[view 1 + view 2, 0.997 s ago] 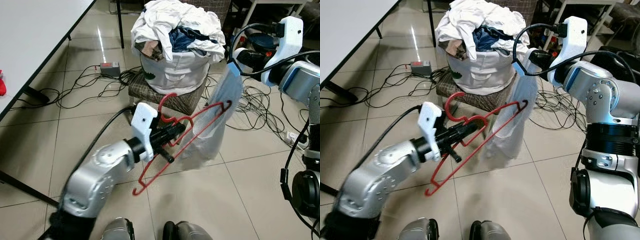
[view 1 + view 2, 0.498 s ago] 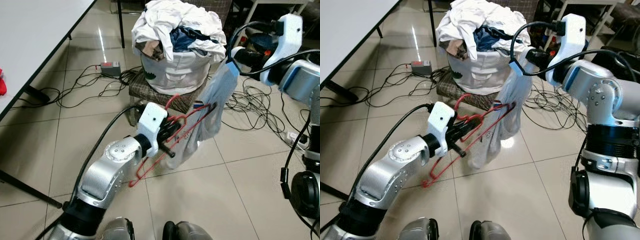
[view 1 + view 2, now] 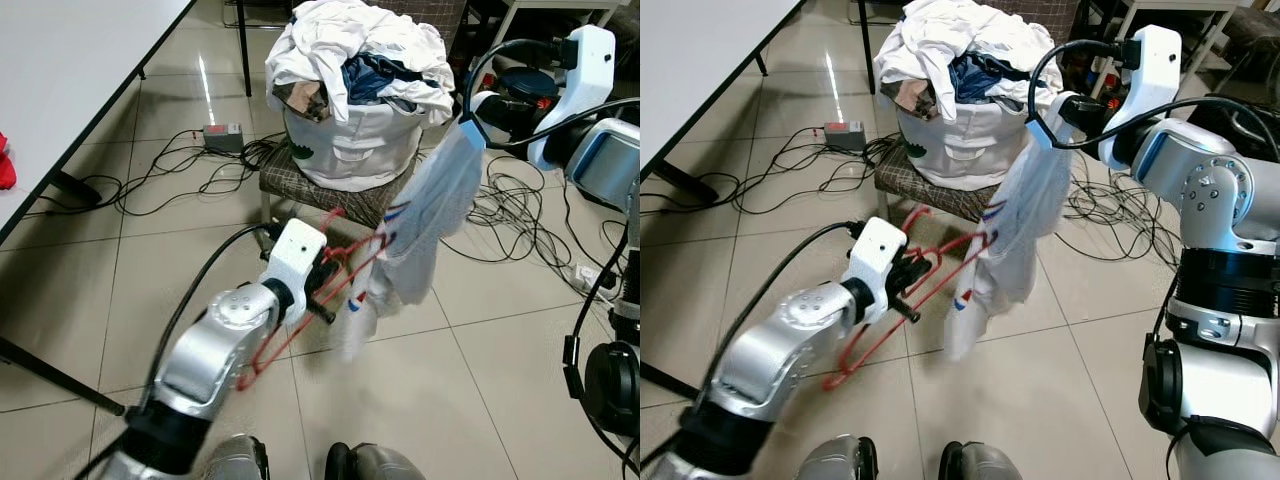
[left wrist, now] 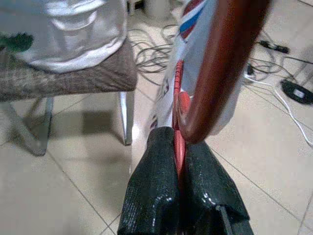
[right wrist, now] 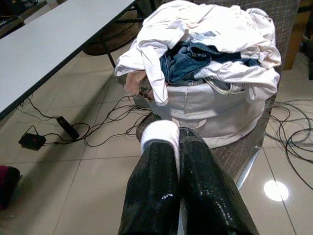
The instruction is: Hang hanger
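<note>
A red plastic hanger [image 3: 932, 288] is pinched between the fingers of my left gripper [image 3: 328, 292], which is shut on its upper part below the hook; the left wrist view shows the hanger [image 4: 178, 105] running up from the closed gripper [image 4: 178, 161]. Its far end pokes into a pale white-and-blue garment [image 3: 430, 195] with red and blue trim. The garment hangs from my right gripper [image 3: 468, 120], which is shut on its top edge in front of the laundry bag. In the right wrist view a fold of white cloth [image 5: 160, 134] sits between the black fingers [image 5: 200, 181].
A white laundry bag [image 3: 350, 140] heaped with clothes stands on a small woven stool [image 3: 335, 195] just behind the garment. Cables [image 3: 180, 170] and a power box [image 3: 220, 133] lie on the tiled floor. A white table [image 3: 70, 60] lines the left side.
My left gripper has drawn back and lower with the hanger. The garment has swung and now hangs further over the hanger's end, while the right gripper holds it slightly higher.
</note>
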